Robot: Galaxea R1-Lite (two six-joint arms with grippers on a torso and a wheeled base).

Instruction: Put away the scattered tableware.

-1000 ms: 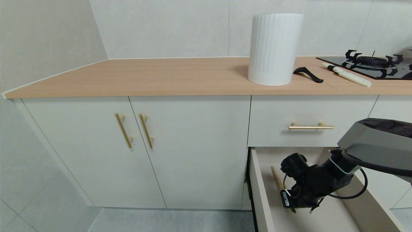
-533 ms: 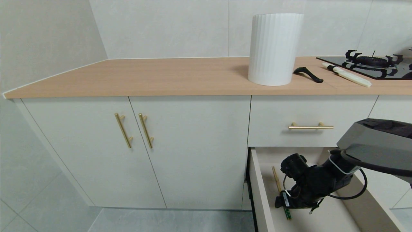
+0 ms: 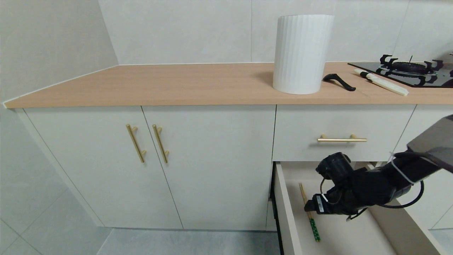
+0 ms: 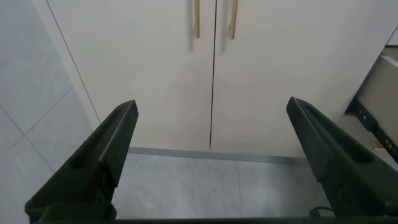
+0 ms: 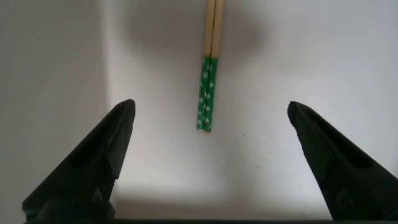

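- The chopsticks (image 3: 314, 229) lay flat on the floor of the open lower drawer (image 3: 288, 219), close along its left wall, green ends toward the front. The right wrist view showed the 2 sticks (image 5: 210, 62) side by side and touching.
- The right tool (image 3: 309, 207) hung just above them inside the drawer, fingers spread wide and holding nothing, so I judged this 1 item put away.
- The left tool (image 4: 211, 124) was likewise spread and empty, low before the closed cabinet doors (image 4: 155, 74).
- 2 pieces lay on the bench (image 3: 159, 85) waiting to be stowed: a black-handled utensil (image 3: 339, 81) and a long white one (image 3: 381, 82), possibly a sheathed knife, between the white ribbed canister (image 3: 301, 53) and the stove (image 3: 407, 71).
- The drawer held the chopsticks and no other tableware that I could see; the canister's inside was hidden.
- The upper drawer (image 3: 341, 131) was shut.
- The lower drawer would also need closing at the end.
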